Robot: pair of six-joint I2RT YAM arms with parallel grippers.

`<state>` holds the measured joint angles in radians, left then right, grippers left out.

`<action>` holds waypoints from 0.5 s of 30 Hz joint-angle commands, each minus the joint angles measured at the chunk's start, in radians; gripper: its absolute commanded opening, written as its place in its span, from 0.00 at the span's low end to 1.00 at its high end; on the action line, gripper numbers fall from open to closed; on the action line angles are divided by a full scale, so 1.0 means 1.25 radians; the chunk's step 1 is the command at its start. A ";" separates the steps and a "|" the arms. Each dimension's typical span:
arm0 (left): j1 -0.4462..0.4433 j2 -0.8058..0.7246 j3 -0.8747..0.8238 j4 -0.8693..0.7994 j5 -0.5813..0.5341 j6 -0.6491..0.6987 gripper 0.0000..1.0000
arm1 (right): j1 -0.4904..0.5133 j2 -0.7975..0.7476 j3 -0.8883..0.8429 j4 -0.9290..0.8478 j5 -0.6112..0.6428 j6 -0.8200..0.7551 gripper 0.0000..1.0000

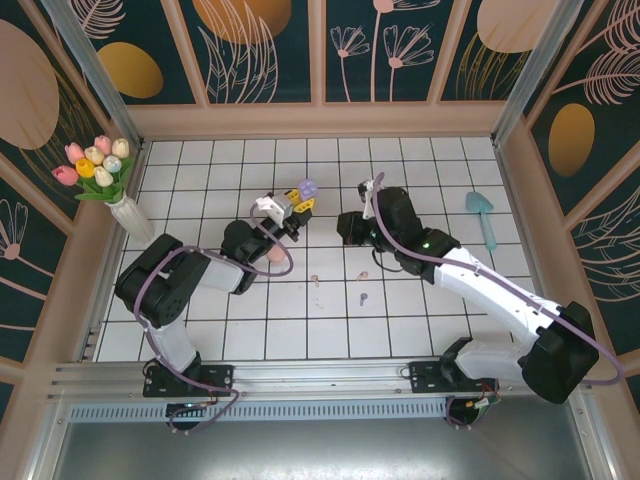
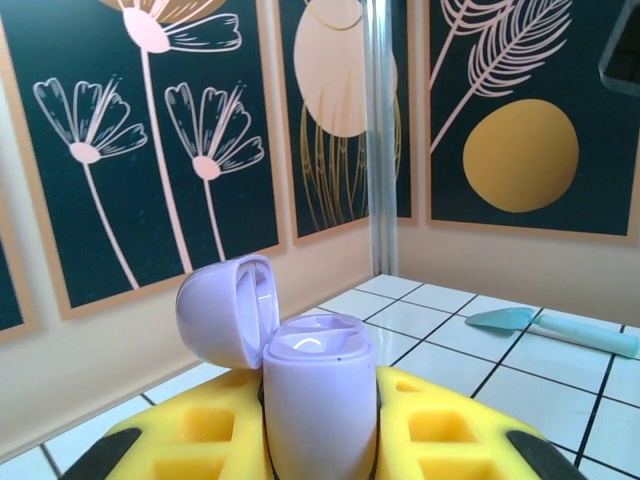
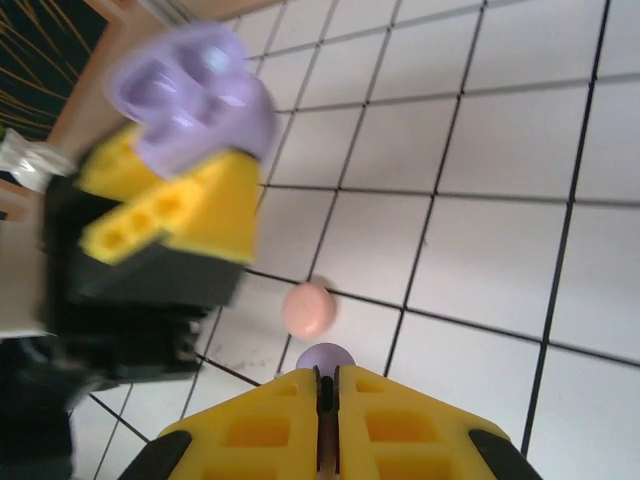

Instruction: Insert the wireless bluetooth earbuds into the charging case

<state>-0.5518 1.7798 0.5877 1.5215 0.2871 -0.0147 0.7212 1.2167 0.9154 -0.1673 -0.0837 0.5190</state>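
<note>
- From above, the left gripper (image 1: 290, 207) holds the open charging case (image 1: 307, 188) up over the far middle tiles. The right gripper (image 1: 348, 228) sits just to its right. Nearer us, three earbuds lie loose on the tiles: one pink bud (image 1: 315, 281), another pink bud (image 1: 363, 275) and a loose purple bud (image 1: 363, 297).
- At the left wrist, the yellow fingers (image 2: 200, 440) are clamped on the case body and the lid (image 2: 225, 310) is swung back to the left. Glare on the top keeps us from reading the sockets here.
- At the right wrist, the fingers are pressed almost together, pinching a purple bud (image 3: 325, 357) at their tips. The case, at the upper left, shows two sockets that look empty, and the bud is apart from it. A pink rounded thing (image 3: 307, 308) lies on a tile between; we cannot tell what it is.
- We judge that nothing is seated yet: one bud is in hand and three wait on the tiles.
</note>
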 commanded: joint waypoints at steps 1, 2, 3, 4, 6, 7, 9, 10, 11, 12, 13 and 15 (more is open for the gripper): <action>0.002 -0.043 -0.018 0.050 -0.053 0.018 0.00 | -0.004 -0.013 -0.065 0.057 -0.002 0.045 0.11; 0.003 -0.047 -0.022 0.052 -0.059 0.014 0.00 | -0.004 -0.011 -0.082 0.069 -0.002 0.053 0.11; 0.005 -0.048 -0.027 0.055 -0.064 0.013 0.00 | -0.004 -0.006 -0.101 0.082 -0.004 0.060 0.11; 0.005 -0.048 -0.032 0.059 -0.066 0.010 0.00 | -0.004 0.000 -0.118 0.095 -0.005 0.066 0.11; 0.005 -0.071 -0.039 0.065 -0.069 0.003 0.00 | -0.003 0.014 -0.147 0.116 -0.005 0.076 0.11; 0.005 -0.076 -0.042 0.066 -0.070 -0.001 0.00 | -0.003 0.022 -0.161 0.127 -0.005 0.080 0.11; 0.005 -0.084 -0.046 0.067 -0.070 -0.009 0.00 | -0.003 0.039 -0.179 0.144 -0.003 0.087 0.11; 0.005 -0.087 -0.049 0.068 -0.070 -0.011 0.00 | -0.003 0.048 -0.187 0.153 -0.004 0.089 0.11; 0.005 -0.090 -0.050 0.067 -0.070 -0.015 0.00 | -0.003 0.055 -0.193 0.161 -0.004 0.091 0.11; 0.005 -0.094 -0.050 0.067 -0.069 -0.018 0.00 | -0.003 0.065 -0.198 0.169 -0.003 0.094 0.11; 0.005 -0.096 -0.050 0.067 -0.068 -0.021 0.00 | -0.003 0.074 -0.202 0.178 -0.004 0.095 0.11; 0.005 -0.100 -0.050 0.067 -0.062 -0.027 0.00 | -0.001 0.095 -0.208 0.193 -0.007 0.099 0.10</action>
<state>-0.5499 1.6817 0.5327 1.5532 0.2153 -0.0246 0.7216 1.3113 0.6731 -0.0074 -0.0841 0.6174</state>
